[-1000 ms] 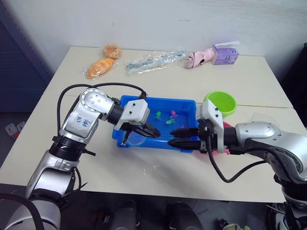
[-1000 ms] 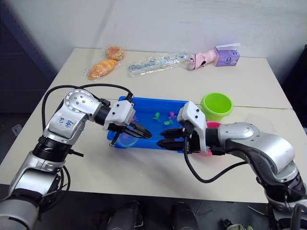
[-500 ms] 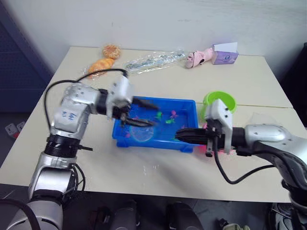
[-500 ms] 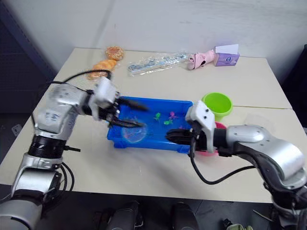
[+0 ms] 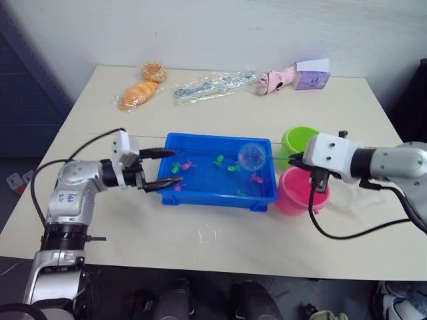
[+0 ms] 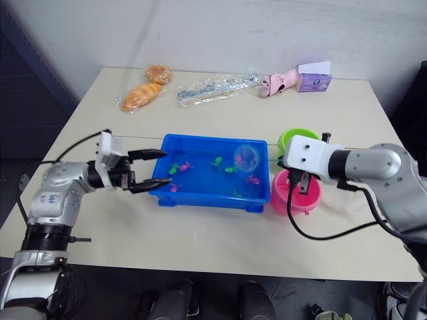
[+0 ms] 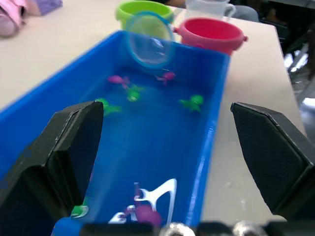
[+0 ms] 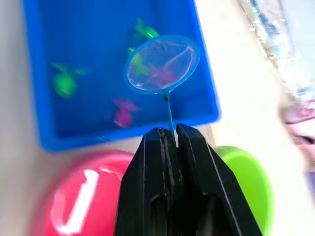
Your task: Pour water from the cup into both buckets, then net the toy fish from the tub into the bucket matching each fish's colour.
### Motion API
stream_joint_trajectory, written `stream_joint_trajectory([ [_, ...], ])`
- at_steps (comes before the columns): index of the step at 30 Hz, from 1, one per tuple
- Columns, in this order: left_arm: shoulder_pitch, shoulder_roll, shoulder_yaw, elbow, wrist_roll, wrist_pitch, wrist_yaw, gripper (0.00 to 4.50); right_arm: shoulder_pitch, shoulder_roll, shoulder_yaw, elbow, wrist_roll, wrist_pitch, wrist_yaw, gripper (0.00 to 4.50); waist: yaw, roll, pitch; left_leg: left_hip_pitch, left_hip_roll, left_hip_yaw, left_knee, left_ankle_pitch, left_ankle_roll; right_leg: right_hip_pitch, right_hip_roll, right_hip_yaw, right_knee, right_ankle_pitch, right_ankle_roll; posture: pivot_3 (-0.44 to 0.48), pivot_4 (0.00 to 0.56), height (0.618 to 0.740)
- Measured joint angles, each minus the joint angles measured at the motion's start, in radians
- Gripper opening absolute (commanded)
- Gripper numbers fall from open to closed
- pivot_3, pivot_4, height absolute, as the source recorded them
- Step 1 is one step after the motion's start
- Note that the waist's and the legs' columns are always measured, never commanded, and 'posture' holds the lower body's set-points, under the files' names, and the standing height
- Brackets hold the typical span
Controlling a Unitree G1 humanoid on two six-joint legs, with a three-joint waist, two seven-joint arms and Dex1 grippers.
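My right gripper point(image 8: 170, 140), pinched shut on the net point(image 5: 252, 156) handle, holds the hoop over the tub point(image 5: 200, 197) end nearest the pink bucket point(image 5: 293, 193). My left gripper point(image 5: 160, 170), jaws spread wide and empty, reaches level across the tub's opposite end.

A beige table point(image 5: 220, 243) – plain white wall point(image 5: 220, 30) behind.

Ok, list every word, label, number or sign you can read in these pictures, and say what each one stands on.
None can be read.
Blue handwriting on the left arm's silver shell: too blurred to read.
Print on the small lilac carton at the table's far edge: too small to read.
Clear plastic snack wrappers: no legible print.
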State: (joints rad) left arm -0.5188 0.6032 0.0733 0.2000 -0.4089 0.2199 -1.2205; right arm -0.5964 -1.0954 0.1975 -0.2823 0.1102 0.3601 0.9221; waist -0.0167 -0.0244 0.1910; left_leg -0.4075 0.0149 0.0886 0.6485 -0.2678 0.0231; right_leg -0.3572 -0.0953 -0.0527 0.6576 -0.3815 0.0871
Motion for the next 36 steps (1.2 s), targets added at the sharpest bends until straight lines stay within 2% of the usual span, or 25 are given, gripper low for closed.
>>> stream_joint_trajectory([
  [11,0.004,-0.008,-0.016,-0.041,-0.002,0.012,0.005,4.46,-0.169,0.052,0.163,0.106,-0.262,-0.075,0.135,0.0,-0.012,0.0,0.0,0.0,0.0,0.0,0.0,0.0,0.0,0.0,0.0,0.0,0.001,0.0,0.0,0.0,0.15,0.74],
  [21,-0.009,-0.019,-0.03,-0.035,-0.002,0.008,-0.004,4.46,-0.232,0.092,0.246,0.188,-0.434,-0.216,0.222,0.0,-0.009,0.0,0.0,0.0,0.0,0.0,0.0,0.0,-0.001,0.0,0.0,0.0,0.001,0.0,0.0,0.0,0.15,0.74],
  [28,-0.015,-0.036,-0.037,-0.035,-0.002,0.007,-0.003,4.46,-0.263,0.118,0.258,0.193,-0.451,-0.219,0.348,0.0,-0.008,0.0,0.0,0.0,0.0,0.0,0.001,0.0,-0.001,0.0,0.0,0.0,0.002,0.0,0.0,0.0,0.15,0.74],
  [36,-0.013,-0.039,-0.037,-0.038,-0.002,0.008,0.007,4.46,-0.264,0.119,0.257,0.121,-0.412,-0.089,0.502,0.0,-0.002,0.0,0.0,0.0,0.0,0.0,0.001,0.0,0.0,0.001,0.0,-0.001,0.002,0.0,0.0,0.0,0.15,0.74],
])
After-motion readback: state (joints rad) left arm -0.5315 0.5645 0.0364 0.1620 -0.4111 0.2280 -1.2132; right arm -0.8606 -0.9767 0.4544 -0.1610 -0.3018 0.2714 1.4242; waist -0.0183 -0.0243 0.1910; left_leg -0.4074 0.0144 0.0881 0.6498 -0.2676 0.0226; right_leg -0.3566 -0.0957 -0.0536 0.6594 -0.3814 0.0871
